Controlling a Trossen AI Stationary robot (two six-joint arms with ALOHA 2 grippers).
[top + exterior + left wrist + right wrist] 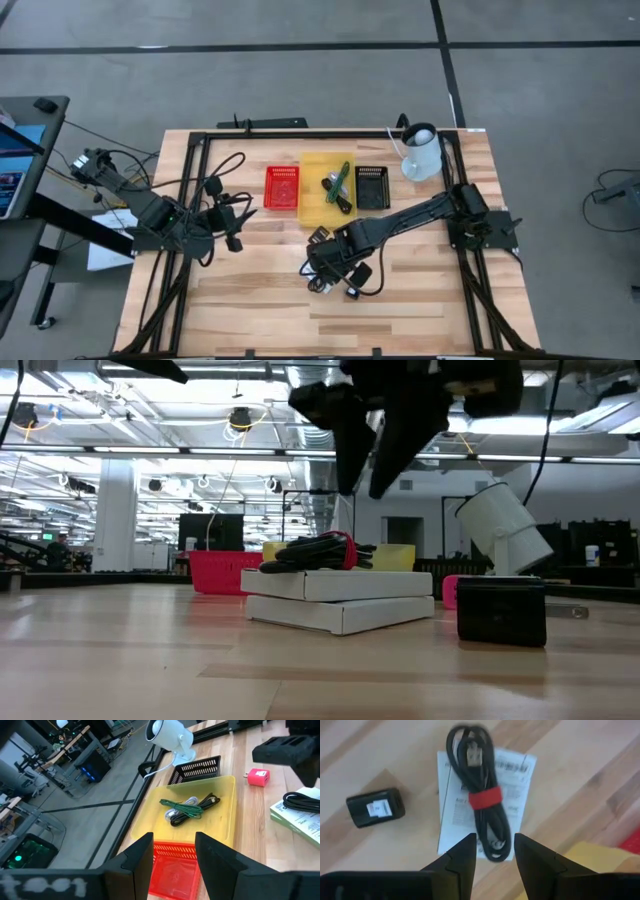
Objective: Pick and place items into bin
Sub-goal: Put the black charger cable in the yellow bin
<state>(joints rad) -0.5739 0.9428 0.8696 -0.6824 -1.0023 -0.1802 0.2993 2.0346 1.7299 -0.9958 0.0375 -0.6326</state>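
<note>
Black coiled cable with red band (479,802), atop white printed packet (517,780), is straddled by right hand (494,852) (part-open, empty); centred descent advised.

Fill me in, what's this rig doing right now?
Sorting small items into bins. The right gripper hangs open above a coiled black cable lying on a white printed packet, with a small black block beside them on the table; nothing is gripped. The yellow bin already holds green and black cables. The left gripper waits, open, near the red bin.
</note>
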